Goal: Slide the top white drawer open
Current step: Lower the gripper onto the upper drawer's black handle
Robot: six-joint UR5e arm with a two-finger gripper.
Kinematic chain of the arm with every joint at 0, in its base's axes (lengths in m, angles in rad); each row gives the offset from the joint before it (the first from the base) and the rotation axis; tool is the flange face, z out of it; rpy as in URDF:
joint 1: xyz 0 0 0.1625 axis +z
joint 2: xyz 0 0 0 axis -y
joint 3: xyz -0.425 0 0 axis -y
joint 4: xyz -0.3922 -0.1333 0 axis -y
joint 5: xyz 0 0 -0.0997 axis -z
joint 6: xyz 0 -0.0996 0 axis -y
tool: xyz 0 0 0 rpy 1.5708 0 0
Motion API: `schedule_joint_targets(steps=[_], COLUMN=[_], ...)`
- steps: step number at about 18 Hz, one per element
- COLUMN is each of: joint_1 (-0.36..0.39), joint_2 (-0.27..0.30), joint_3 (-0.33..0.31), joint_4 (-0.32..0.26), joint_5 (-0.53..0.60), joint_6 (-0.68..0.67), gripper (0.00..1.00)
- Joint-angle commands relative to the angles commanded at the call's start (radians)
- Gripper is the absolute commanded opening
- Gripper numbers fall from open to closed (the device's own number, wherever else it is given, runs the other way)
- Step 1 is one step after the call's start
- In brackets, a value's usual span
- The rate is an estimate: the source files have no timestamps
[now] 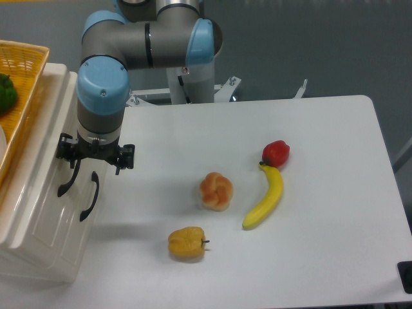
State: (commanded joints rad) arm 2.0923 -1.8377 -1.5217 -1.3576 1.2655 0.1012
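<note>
The white drawer cabinet stands at the table's left edge, its front facing right. The top white drawer (46, 183) is shut, and its curved black handle (66, 181) sits left of the second drawer's handle (89, 197). My gripper (94, 156) points down just above both handles, open. Its left finger (64, 153) is by the upper end of the top handle; whether it touches is unclear. The right finger (125, 157) hangs over the table beside the cabinet.
A yellow wicker basket (29, 96) with a green pepper (6, 93) rests on the cabinet. On the table lie a yellow pepper (187, 243), a peach-coloured bun (215, 190), a banana (265, 199) and a red pepper (275, 153).
</note>
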Motion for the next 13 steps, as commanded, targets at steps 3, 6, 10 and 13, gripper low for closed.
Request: schedule_joint_targets(steps=[3, 6, 10, 13], joint_1=[0.0, 0.0, 0.005, 0.012], joint_2=[0.0, -0.003, -0.009, -0.011], joint_3=[0.002, 0.0, -0.003, -0.009], joint_4=[0.002, 0.0, 0.0, 0.0], joint_5=[0.0, -0.002, -0.015, -0.047], joint_6=[0.0, 0.0, 0.002, 0.014], gripper=[1.0, 1.0, 1.0, 1.0])
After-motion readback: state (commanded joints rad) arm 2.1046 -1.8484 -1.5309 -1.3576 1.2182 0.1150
